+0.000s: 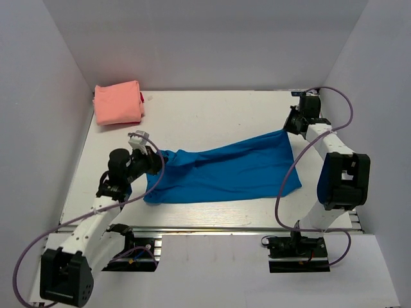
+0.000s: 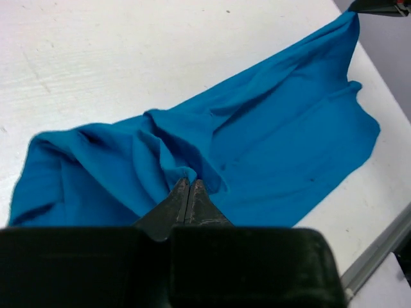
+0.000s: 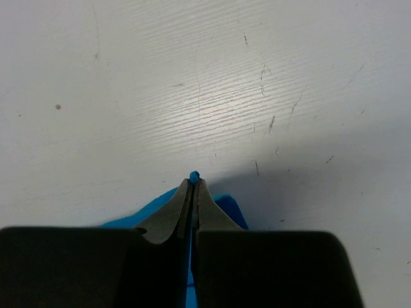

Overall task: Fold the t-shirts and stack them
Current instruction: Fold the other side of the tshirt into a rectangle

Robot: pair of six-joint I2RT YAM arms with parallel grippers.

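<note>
Folded pink t-shirt far-left, blue t-shirt outstretched

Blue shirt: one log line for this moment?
left gripper: shut on blue shirt | right gripper: shut on blue shirt | pink shirt: folded, far-left corner

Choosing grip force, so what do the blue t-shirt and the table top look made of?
Blue t-shirt: soft matte knit cloth, probably cotton; it drapes and bunches into folds. Table: white painted board, perhaps wood; faint grain lines and scratches show.
</note>
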